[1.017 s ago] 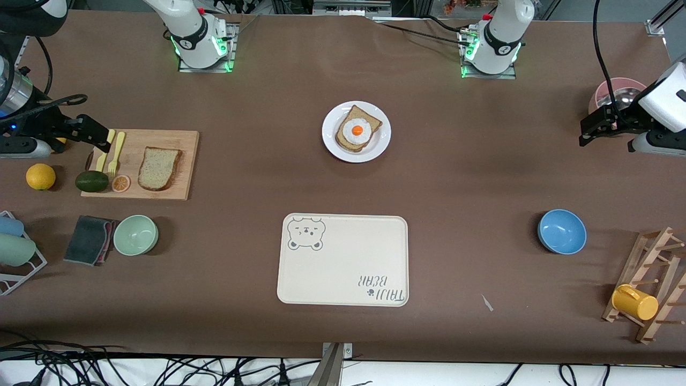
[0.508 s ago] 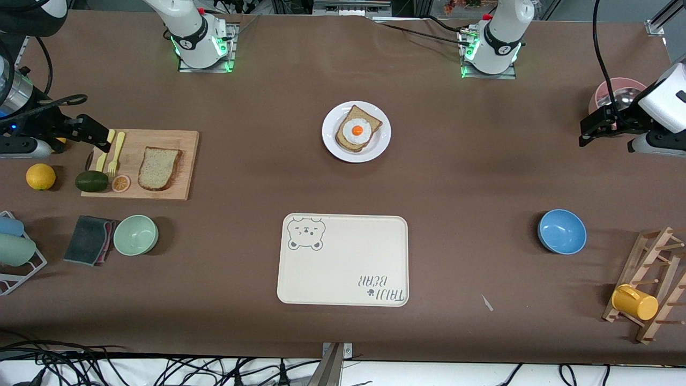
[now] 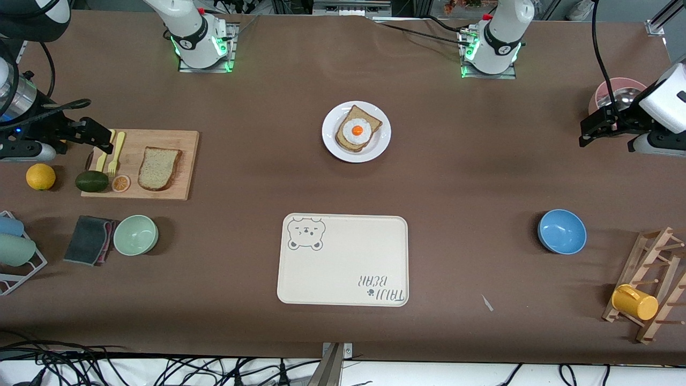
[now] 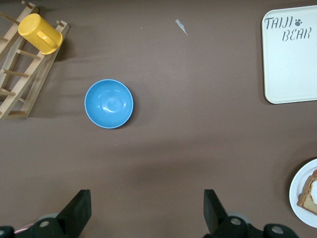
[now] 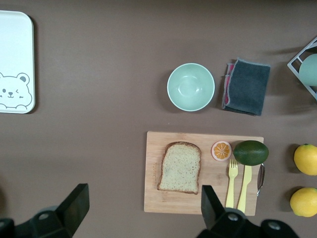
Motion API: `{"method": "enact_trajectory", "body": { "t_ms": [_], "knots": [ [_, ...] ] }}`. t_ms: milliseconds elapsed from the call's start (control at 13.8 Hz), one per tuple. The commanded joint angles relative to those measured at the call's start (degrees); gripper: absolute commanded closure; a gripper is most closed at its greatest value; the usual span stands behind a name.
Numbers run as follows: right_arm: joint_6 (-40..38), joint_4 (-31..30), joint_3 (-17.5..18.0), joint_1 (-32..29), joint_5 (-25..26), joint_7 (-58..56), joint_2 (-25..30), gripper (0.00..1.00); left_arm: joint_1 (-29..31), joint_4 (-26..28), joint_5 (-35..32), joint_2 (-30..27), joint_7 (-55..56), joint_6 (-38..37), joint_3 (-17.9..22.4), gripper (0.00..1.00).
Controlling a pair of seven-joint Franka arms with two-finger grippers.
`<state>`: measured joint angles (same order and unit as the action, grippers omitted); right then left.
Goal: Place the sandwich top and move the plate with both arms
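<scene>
- Right hand (image 3: 99, 140): fingers apart, holding nothing, up over the edge of the cutting board (image 3: 182, 161) at the right arm's end of the desk (image 3: 241, 177), above the yellow fork (image 3: 116, 153).
- Left hand (image 3: 592, 128): fingers apart, holding nothing, over bare desk at the left arm's end, just beside the pink bowl (image 3: 616, 91).
- Sandwich top (image 3: 158, 168): lies flat on the cutting board, beside the orange slice (image 3: 120, 183) and avocado (image 3: 91, 181).
- Plate (image 3: 329, 140): mid-desk, carrying the egg-topped slice (image 3: 357, 129); farther from the front camera than the bear-print tray (image 3: 343, 268).
- Blue bowl (image 3: 561, 231): toward the left arm's end, well apart from the plate.
</scene>
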<state>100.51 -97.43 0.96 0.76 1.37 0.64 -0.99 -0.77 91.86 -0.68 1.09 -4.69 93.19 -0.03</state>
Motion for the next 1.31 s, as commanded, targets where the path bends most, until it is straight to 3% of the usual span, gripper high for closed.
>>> {"method": "enact_trajectory", "body": {
  "t_ms": [0, 363, 653, 944, 1234],
  "knots": [
    [-0.40, -0.13, 0.10, -0.05, -0.14, -0.11, -0.24, 0.00, -0.11, -1.25, -1.26, -0.03, 0.74, -0.82, 0.03, 0.01],
    [-0.49, -0.22, 0.18, -0.05, -0.05, -0.02, -0.24, 0.00, 0.33, -0.98, -0.29, 0.32, 0.82, -0.91, 0.12, 0.00],
    [-0.49, -0.22, 0.10, -0.14, -0.22, -0.37, -0.33, 0.00, 4.28, -0.72, 9.70, 2.77, 0.12, -3.28, 0.47, 0.00],
    [-0.40, -0.22, 0.10, -0.14, -0.22, -0.20, -0.33, 0.00, 4.90, -0.45, 11.22, 5.50, 0.03, -3.20, 0.30, 0.00],
    [-0.49, -0.31, 0.10, -0.05, -0.14, -0.99, -1.46, 0.00, 6.65, -0.28, 17.96, 9.01, -3.64, -3.19, 0.38, 0.00]
  ]
}}
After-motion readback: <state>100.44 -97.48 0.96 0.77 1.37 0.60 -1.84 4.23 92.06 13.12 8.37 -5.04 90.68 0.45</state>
